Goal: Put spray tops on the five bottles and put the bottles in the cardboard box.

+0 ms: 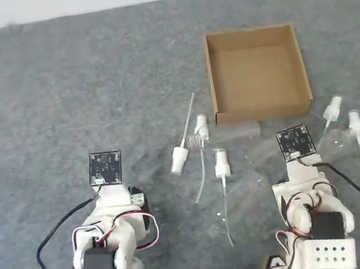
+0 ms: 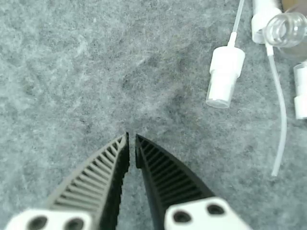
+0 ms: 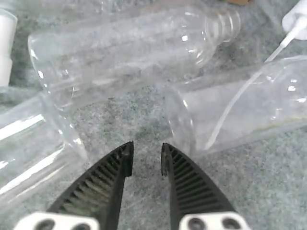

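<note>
While bottles (image 3: pixel 129 48) lie on carpet (image 1: pixel 54 94), cardboard box (image 1: pixel 264 113) sits beyond.

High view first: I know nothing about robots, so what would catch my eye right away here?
An open, empty cardboard box sits far back on the grey mat. In front of it, white spray tops with thin tubes and clear bottles lie scattered on their sides. The left arm and the right arm, both white, stand at the near edge.
</note>
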